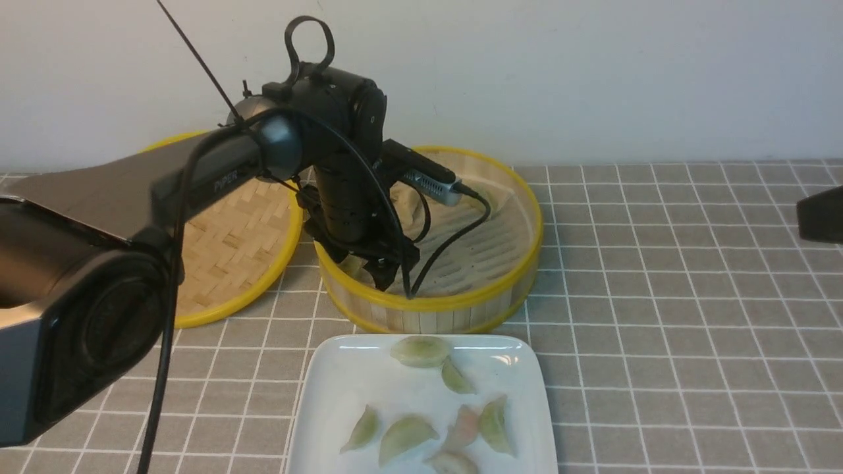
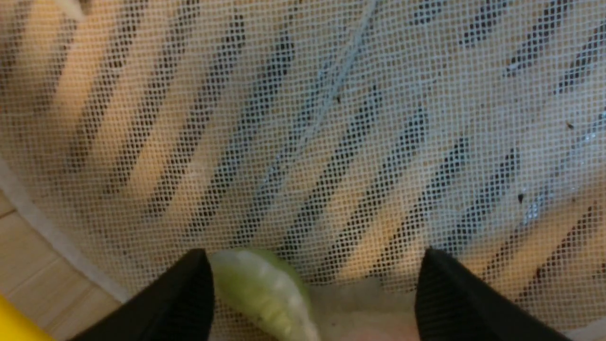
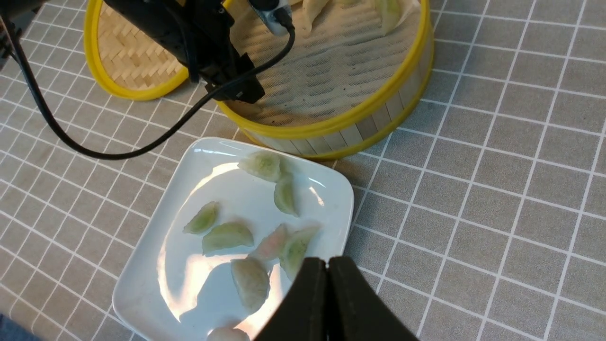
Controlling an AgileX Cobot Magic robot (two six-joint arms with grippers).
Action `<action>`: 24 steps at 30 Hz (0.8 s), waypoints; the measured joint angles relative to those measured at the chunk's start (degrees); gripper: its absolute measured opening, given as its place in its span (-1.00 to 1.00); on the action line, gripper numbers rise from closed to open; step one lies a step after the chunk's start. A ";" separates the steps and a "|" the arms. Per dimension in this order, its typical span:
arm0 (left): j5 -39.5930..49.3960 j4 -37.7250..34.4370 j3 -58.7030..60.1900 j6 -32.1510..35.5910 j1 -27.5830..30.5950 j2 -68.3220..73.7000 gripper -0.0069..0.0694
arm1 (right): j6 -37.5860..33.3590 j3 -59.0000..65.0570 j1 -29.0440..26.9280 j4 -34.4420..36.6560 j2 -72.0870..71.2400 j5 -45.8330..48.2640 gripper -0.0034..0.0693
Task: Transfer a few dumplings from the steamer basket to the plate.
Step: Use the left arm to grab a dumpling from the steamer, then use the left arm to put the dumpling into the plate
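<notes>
Left wrist view shows the left gripper (image 2: 313, 255), jaws apart, low at the near-left of the steamer basket (image 1: 461, 304), a pale green dumpling (image 2: 260, 289) between them but off-centre, just beside one finger, its long axis roughly along the fingers.

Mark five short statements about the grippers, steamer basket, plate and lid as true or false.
1. The left gripper is down inside the steamer basket. True.
2. The right gripper is open. False: its fingers are pressed together with nothing between them.
3. The plate is bare. False: several dumplings lie on it.
4. The woven lid lies flat beside the steamer basket, on the robot's left of it. True.
5. The left gripper is shut on a dumpling. False: it is open, and a green dumpling lies beside one finger.
</notes>
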 joint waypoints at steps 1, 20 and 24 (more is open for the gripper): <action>0.06 0.00 0.00 0.00 0.00 0.19 0.42 | 0.00 0.00 0.00 0.00 0.00 0.00 -0.93; 5.39 0.75 -11.14 -0.28 -0.06 1.98 -0.42 | 0.00 0.00 0.00 0.28 0.00 0.00 -0.93; 5.53 0.56 -12.64 -0.64 -0.06 -1.45 -0.42 | 0.00 0.00 0.00 0.23 0.00 0.00 -0.93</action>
